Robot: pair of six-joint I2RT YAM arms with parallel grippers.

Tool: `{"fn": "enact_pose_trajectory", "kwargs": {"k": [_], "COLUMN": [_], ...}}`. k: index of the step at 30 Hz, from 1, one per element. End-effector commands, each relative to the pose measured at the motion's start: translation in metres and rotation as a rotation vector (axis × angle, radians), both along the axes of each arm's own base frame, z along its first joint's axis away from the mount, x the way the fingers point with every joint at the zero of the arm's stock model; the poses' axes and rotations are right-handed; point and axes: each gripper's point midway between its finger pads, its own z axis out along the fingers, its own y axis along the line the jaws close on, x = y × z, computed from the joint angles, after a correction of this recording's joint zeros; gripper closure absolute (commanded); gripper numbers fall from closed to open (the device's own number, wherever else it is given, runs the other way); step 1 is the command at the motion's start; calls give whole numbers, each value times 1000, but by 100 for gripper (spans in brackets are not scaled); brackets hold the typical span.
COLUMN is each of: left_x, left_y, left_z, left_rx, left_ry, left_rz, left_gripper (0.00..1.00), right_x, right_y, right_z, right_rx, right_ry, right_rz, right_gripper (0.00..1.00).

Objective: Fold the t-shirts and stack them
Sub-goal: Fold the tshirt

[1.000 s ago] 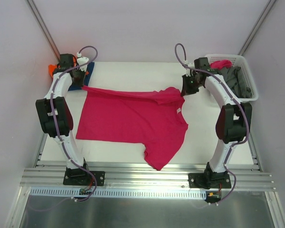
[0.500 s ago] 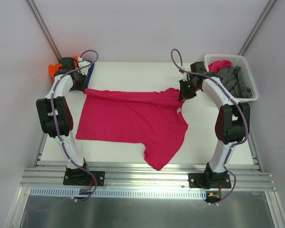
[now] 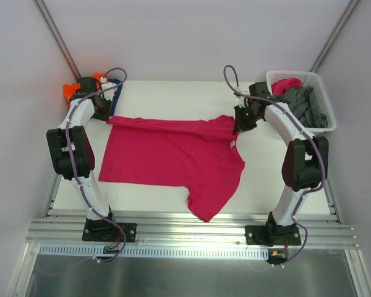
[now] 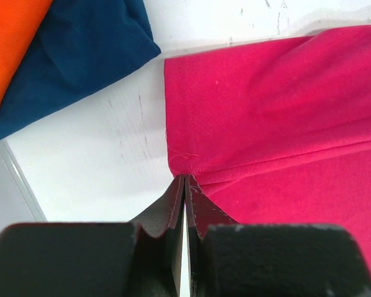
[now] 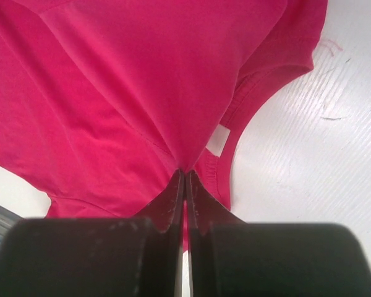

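The large magenta-pink cloth t-shirt (image 3: 173,154) lies spread on the white table (image 3: 173,96). The left claw (image 3: 106,115) pinches its far left corner, and the right claw (image 3: 241,122) pinches the cloth beside the collar (image 5: 260,86). I judge that the first fold begins; next, both claws must open and let go of this edge.

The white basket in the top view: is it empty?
No, the white basket holds a bundle of grey cloth and a piece of pink cloth.

Overhead camera looks down; close wrist cameras seemingly share the t-shirt (image 3: 173,151).
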Motion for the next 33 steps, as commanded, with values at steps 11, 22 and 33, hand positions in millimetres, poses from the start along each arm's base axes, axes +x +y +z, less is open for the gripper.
{"fn": "enact_pose_trajectory", "kwargs": {"k": [11, 22, 33], "left_x": [-20, -41, -21], "left_y": [1, -7, -11], "left_z": [4, -21, 25], "left_rx": [0, -48, -107], "left_ry": [66, 209, 105], "left_rz": [10, 7, 94], "left_gripper": [100, 100, 1], "right_x": [-53, -32, -10], "right_y": [-6, -7, 2], "right_z": [-16, -26, 5], "right_rx": [-7, -38, -10], "right_ry": [96, 83, 4], "right_rz": [16, 13, -5], "right_gripper": [100, 99, 36]}}
